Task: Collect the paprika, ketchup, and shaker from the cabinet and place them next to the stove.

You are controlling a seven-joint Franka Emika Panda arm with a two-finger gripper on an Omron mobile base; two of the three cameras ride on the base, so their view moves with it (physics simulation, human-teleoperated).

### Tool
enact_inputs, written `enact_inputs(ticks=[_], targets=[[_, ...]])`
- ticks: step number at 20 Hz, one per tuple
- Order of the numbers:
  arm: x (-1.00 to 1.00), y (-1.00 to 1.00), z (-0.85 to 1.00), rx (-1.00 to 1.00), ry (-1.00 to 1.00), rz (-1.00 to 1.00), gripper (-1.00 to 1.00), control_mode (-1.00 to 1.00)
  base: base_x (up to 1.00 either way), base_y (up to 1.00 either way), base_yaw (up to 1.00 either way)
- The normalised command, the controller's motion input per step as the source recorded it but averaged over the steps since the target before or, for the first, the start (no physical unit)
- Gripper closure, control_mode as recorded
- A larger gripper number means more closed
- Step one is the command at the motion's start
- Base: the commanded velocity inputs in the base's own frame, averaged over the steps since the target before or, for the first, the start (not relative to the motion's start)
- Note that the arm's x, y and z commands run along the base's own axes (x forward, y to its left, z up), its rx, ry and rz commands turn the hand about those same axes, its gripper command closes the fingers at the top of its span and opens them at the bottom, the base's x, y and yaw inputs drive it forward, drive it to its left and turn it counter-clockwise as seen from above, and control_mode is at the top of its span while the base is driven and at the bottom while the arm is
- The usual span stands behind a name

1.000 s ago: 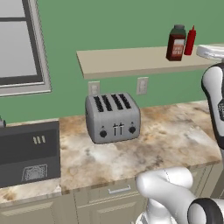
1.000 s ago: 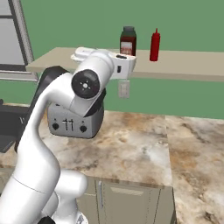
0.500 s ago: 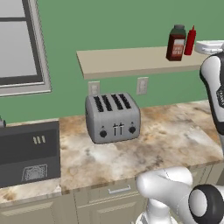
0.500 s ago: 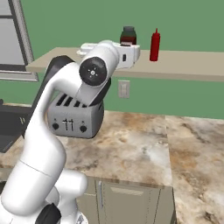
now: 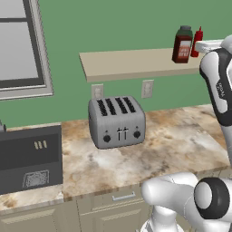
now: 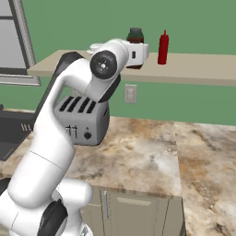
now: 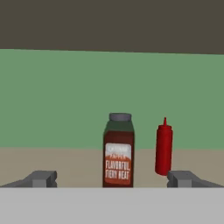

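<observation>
Hand view: tan cabinet (image 7: 52,166) against green wall (image 7: 57,96), paprika (image 7: 118,151) left of ketchup (image 7: 164,146). Gripper (image 7: 112,178) levelled at paprika, jaws wide apart, holding nothing.

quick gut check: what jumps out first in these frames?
The big white arm raised to the tan shelf on the green wall, its open gripper facing the paprika jar with the red ketchup bottle just right of it. Below, a silver four-slot toaster sits on the marbled counter.

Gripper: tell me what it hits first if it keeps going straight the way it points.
Most likely the paprika, centred between the open gripper fingertips; the ketchup stands right of that line. Depth unclear.
</observation>
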Motion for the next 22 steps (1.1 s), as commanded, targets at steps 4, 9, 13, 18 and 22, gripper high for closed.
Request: enact_inputs(ticks=[4,9,13,18,22], targets=[[0.43,-0.13,-0.02,0.0,0.08,0.0,-1.0,-1.0,0.0,0.0,0.0],[0.37,-0.21,-0.02,0.0,0.06,0.01,-1.0,-1.0,0.0,0.0,0.0],[0.32,-0.05,0.0,0.0,0.04,0.0,-1.0,-1.0,0.0,0.0,0.0],[0.25,0.03,0.0,0.0,0.05,0.0,-1.0,-1.0,0.0,0.0,0.0],[0.23,0.03,0.0,0.0,0.06,0.0,-1.0,-1.0,0.0,0.0,0.0]])
